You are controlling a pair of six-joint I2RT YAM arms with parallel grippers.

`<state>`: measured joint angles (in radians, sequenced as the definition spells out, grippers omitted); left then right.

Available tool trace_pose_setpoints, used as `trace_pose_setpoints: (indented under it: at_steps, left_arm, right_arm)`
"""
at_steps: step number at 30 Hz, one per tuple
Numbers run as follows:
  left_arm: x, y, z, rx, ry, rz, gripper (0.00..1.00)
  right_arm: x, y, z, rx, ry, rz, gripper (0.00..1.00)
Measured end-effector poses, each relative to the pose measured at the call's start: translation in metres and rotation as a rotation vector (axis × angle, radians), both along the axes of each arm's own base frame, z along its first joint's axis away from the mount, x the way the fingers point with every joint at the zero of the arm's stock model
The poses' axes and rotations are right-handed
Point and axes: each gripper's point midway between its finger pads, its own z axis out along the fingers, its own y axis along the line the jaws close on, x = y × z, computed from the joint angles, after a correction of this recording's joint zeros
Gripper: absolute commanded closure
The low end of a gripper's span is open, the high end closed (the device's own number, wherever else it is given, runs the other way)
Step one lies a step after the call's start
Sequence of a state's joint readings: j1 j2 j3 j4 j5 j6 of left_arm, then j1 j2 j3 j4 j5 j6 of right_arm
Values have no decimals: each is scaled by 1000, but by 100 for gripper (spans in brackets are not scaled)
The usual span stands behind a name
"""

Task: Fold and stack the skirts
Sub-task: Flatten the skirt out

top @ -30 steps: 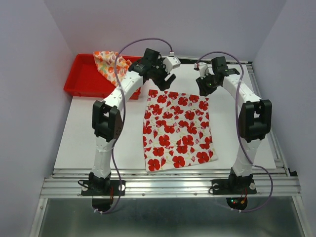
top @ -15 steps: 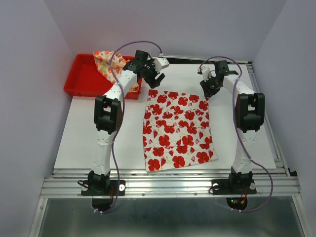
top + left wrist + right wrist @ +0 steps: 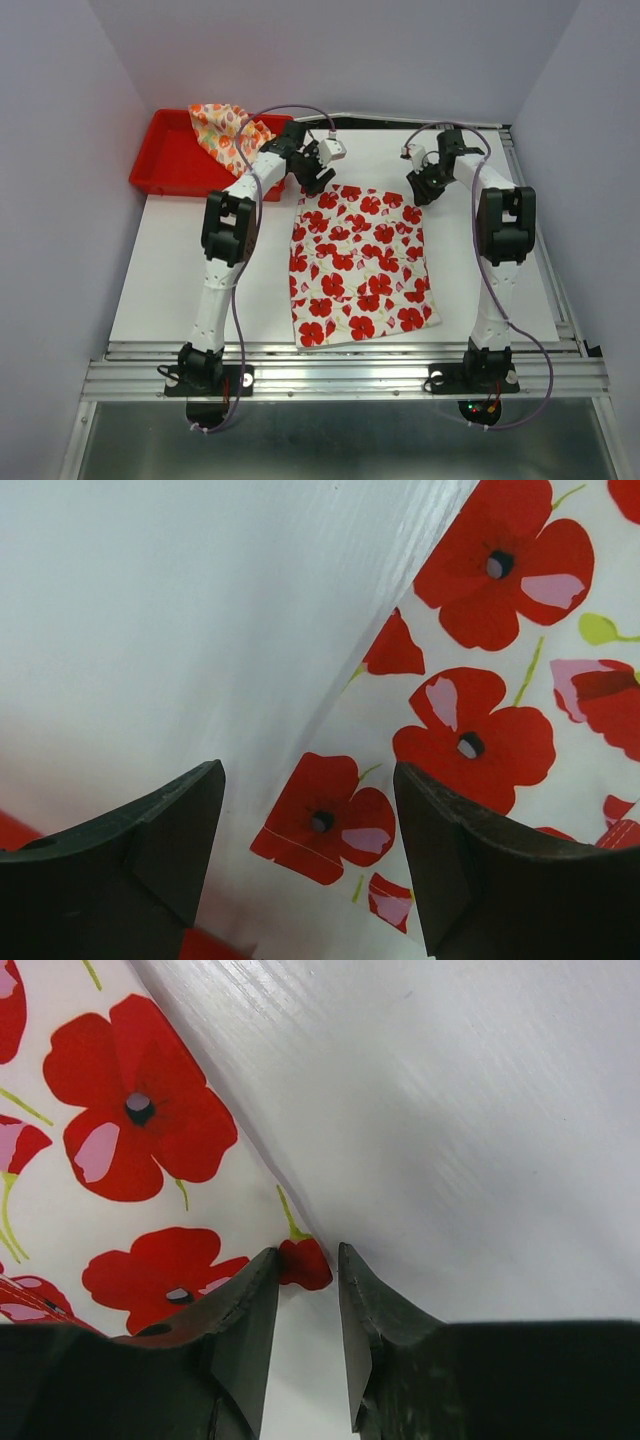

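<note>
The white skirt with big red flowers (image 3: pixel 360 262) lies flat in the middle of the white table. My left gripper (image 3: pixel 318 172) hangs over its far left corner, jaws wide open. In the left wrist view that corner (image 3: pixel 320 825) lies on the table between the open fingers of the left gripper (image 3: pixel 308 770). My right gripper (image 3: pixel 421 184) is at the far right corner. In the right wrist view the right gripper (image 3: pixel 307 1252) has its jaws narrowly apart, straddling the red-petalled corner tip, with the skirt (image 3: pixel 140 1120) flat. The cream skirt (image 3: pixel 225 130) is bunched in the tray.
A red plastic tray (image 3: pixel 165 160) stands at the table's far left, just behind my left arm; a bit of it shows in the left wrist view (image 3: pixel 10 832). Bare white table (image 3: pixel 190 270) flanks the flowered skirt. Grey walls close in on both sides.
My left gripper has come down from near the tray onto the skirt's far left corner. My right gripper has shifted slightly toward the far right corner. The skirts have not moved.
</note>
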<state>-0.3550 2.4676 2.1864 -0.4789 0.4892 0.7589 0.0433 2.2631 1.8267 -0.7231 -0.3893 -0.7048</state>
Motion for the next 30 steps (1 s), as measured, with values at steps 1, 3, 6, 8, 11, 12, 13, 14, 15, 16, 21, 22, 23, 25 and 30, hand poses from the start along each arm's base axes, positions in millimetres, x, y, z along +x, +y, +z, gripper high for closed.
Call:
trace_pose_setpoints:
  at_steps: [1,3,6,8,11,12,13,14,15,16,21,22,23,25,30]
  left_arm:
    - [1,1,-2,1,1,1,22]
    - [1,2,-7,7,7,4,23]
    - [8,4,-9,9,-1,11,23]
    - [15,4,-7,10,-18,17,25]
    - [19,6,-5,20,-35,20,28]
    - [21,6,-5,24,-42,19,29]
    - [22,6,-6,29,-45,16,31]
    - [22,7,-6,32,-47,14,32]
    - [22,7,-8,38,-46,8,33]
    - [20,8,-9,45,-40,2,34]
    - [10,10,-18,68,-7,-33,41]
    - [8,11,-20,71,2,-41,43]
    - [6,11,-21,73,7,-47,46]
    - [3,11,-22,76,15,-57,56]
    - [0,12,-23,81,25,-67,83]
  right_arm:
    - [0,0,0,4,1,5,68]
    - [-1,0,0,8,4,13,71]
    - [-2,2,-1,14,7,31,78]
    - [-3,3,0,18,10,41,85]
    - [-1,3,0,19,9,52,94]
    - [-1,3,0,18,10,55,96]
    - [-1,4,0,17,11,59,98]
    - [0,3,0,16,11,61,99]
    - [0,3,0,15,12,62,99]
    - [0,3,1,14,13,64,99]
    - [-2,3,1,10,19,70,99]
    - [-2,3,1,10,20,71,99]
    - [-2,2,1,9,20,70,99]
    - [-2,2,1,9,23,70,99]
    - [-2,2,3,7,27,71,99]
